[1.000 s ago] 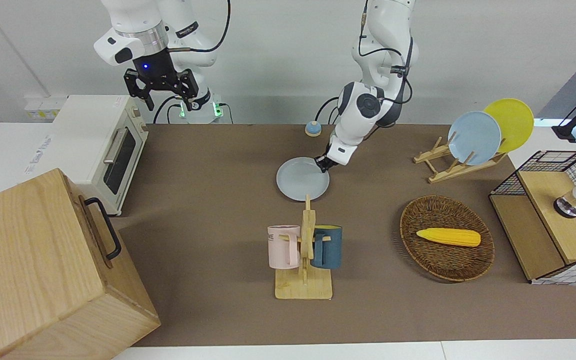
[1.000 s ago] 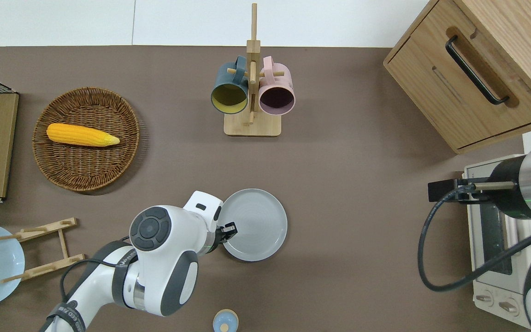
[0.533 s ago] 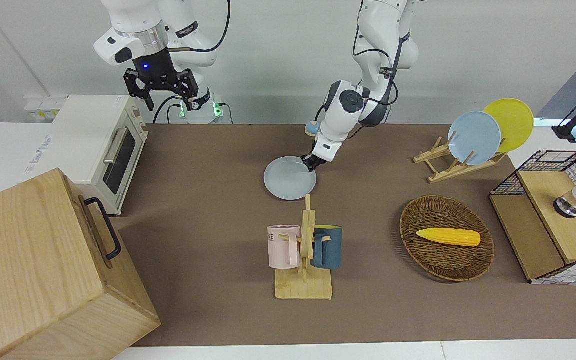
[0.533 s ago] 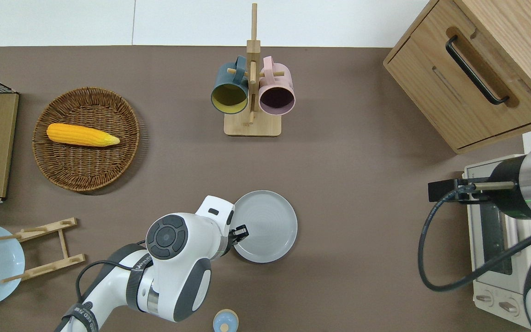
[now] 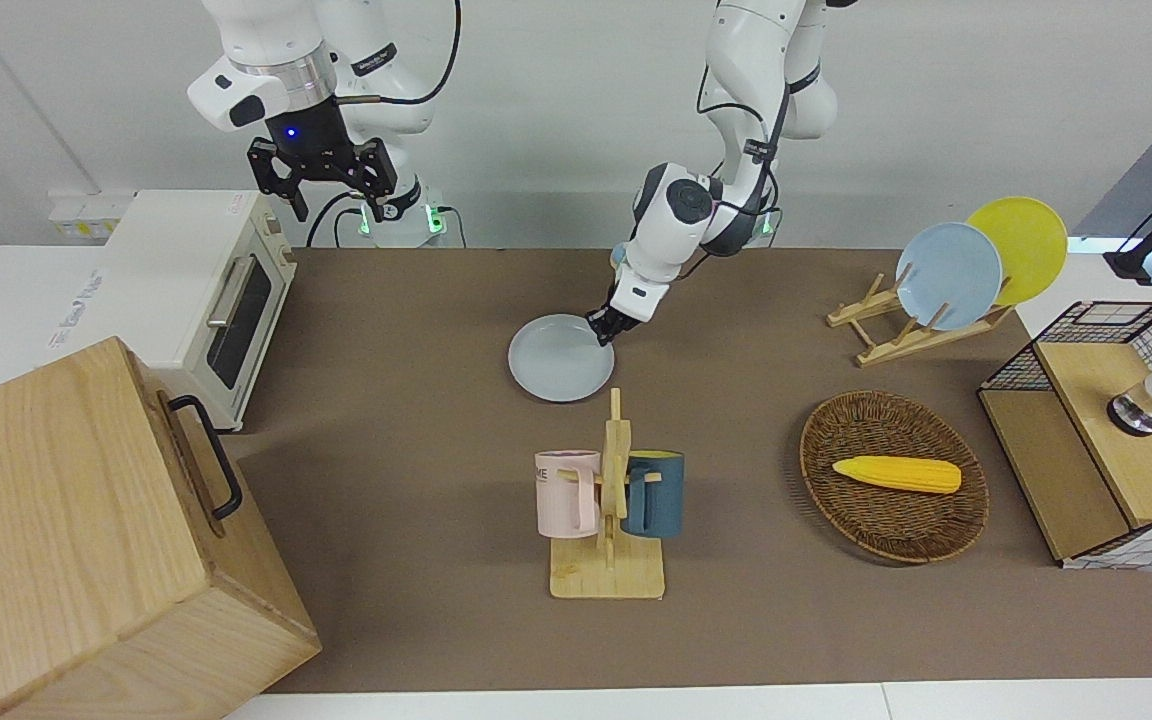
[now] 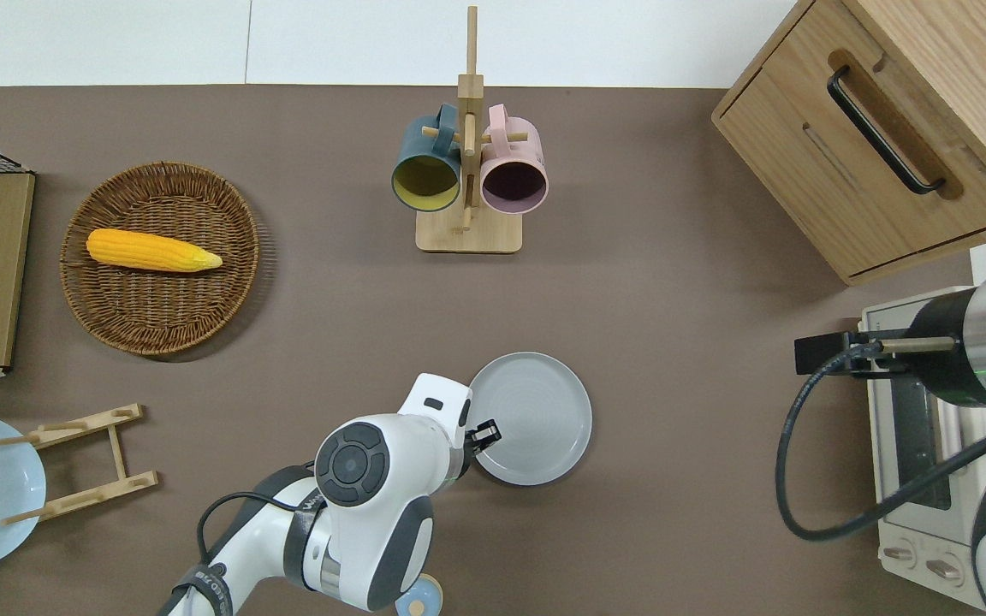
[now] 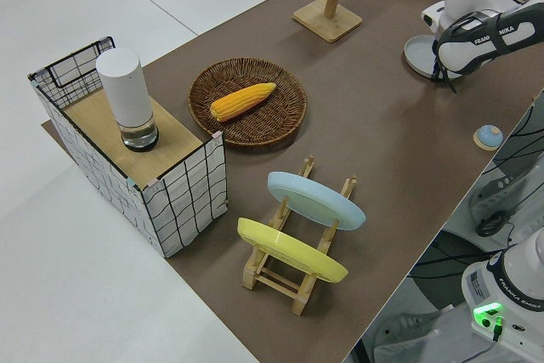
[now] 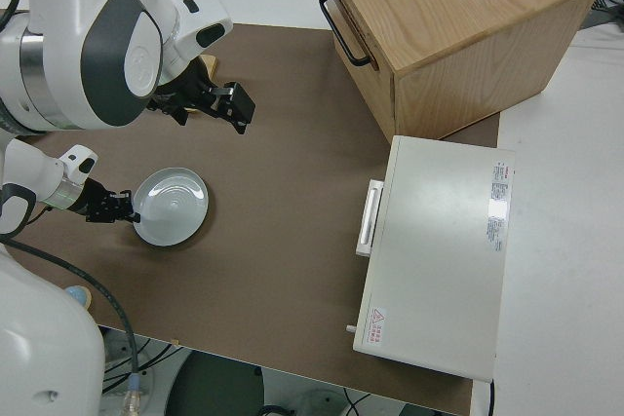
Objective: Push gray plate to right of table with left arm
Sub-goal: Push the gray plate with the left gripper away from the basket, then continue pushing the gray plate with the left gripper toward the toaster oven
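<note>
The gray plate [image 5: 558,362] [image 6: 536,417] [image 8: 174,204] lies flat on the brown table [image 5: 406,450] [image 6: 681,342], nearer to the robots than the mug rack. My left gripper [image 5: 600,326] [image 6: 484,431] [image 8: 119,208] is down at table height, touching the plate's rim on the side toward the left arm's end of the table. The left arm [image 6: 373,479] reaches in low over the table. My right gripper [image 5: 341,205] is parked, its fingers spread wide with nothing between them.
A wooden mug rack [image 5: 608,520] [image 6: 467,171] holds a pink and a dark blue mug. Toward the right arm's end stand a white toaster oven [image 5: 221,290] and a wooden box [image 5: 76,540]. A basket with corn [image 5: 894,488] and a plate rack [image 5: 921,320] sit toward the left arm's end.
The left gripper has swept toward the right arm's end of the table, and the gray plate has slid the same way ahead of it. The right arm has not moved.
</note>
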You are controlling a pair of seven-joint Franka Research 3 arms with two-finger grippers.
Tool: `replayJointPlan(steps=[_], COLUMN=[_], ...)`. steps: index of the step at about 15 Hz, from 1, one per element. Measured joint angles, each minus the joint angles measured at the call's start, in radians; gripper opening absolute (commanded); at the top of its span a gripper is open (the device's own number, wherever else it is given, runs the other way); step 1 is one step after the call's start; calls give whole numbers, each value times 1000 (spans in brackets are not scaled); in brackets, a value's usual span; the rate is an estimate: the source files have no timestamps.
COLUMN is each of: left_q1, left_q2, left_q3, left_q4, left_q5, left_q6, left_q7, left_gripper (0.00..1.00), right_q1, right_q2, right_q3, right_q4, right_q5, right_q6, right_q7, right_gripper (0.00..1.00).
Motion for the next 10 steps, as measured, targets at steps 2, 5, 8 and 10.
replayJointPlan(steps=[2,5,8,10], left_q1=[-17,-31,-36,-36], left_q2=[18,39,51,59], left_q3=[-6,-15,-27,-35], left_q4=[18,44,63,73], left_q5=[0,0,0,0], left_q6=[10,13,14,15], left_q7=[-27,-52,-73,-83], left_gripper=[0,0,0,89], right_q1=[0,0,0,0], right_q2=[0,0,0,0], right_q3=[0,0,0,0], right_q4=[0,0,0,0], right_q5=[0,0,0,0], right_q6=[0,0,0,0], right_q7=[0,0,0,0], right_gripper=[996,994,996,996])
